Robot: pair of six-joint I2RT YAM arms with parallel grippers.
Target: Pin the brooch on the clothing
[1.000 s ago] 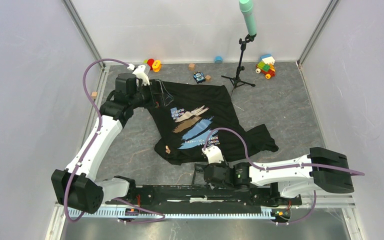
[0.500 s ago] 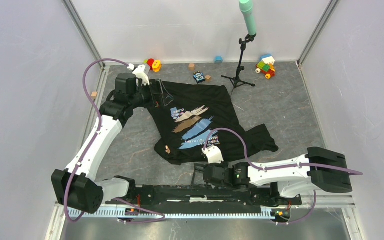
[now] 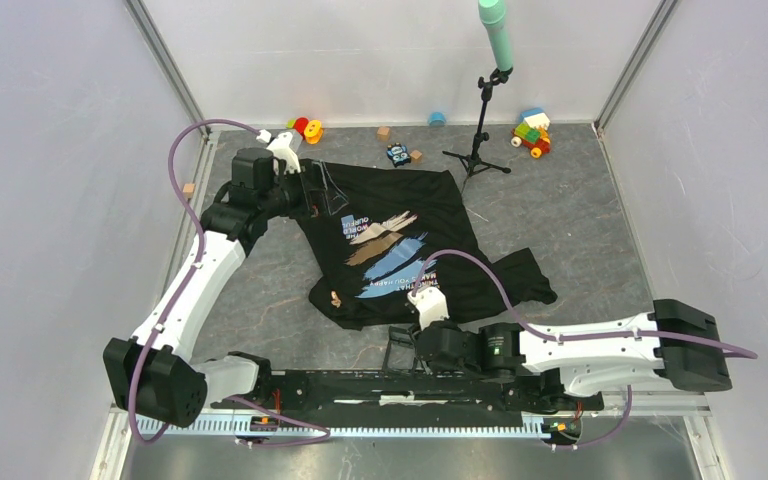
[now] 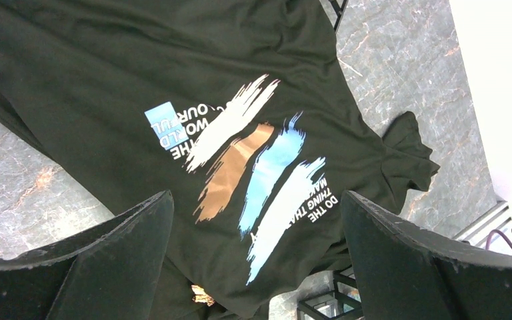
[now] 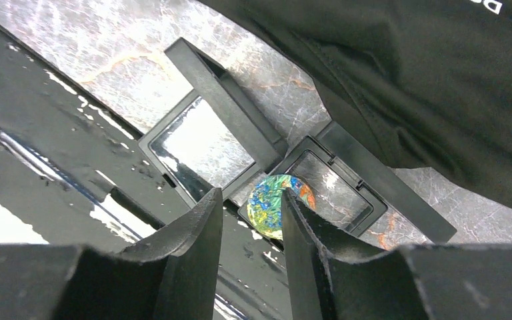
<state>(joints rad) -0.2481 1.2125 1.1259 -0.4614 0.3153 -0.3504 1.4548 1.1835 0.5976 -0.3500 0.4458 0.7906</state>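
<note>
The black T-shirt (image 3: 400,240) with blue and tan brush strokes lies flat mid-table; it fills the left wrist view (image 4: 173,67) and the top right of the right wrist view (image 5: 427,80). A round multicoloured brooch (image 5: 271,203) lies in an open clear case (image 5: 200,143) by the shirt's near hem, at the table's near edge (image 3: 400,345). My right gripper (image 5: 252,200) hovers over the case, jaws narrowly apart, with the brooch just beyond the fingertips, partly behind the right finger. My left gripper (image 3: 322,190) is wide open above the shirt's far left part (image 4: 253,200).
A small tan object (image 3: 335,297) lies on the shirt's near left part. A microphone stand (image 3: 482,120) stands at the back. Toys (image 3: 532,132), small blocks (image 3: 384,132) and rings (image 3: 306,128) line the back wall. The black base rail (image 3: 400,385) runs along the near edge.
The right arm's elbow has swung out to the right and its gripper has shifted slightly over the case. The left arm has not moved.
</note>
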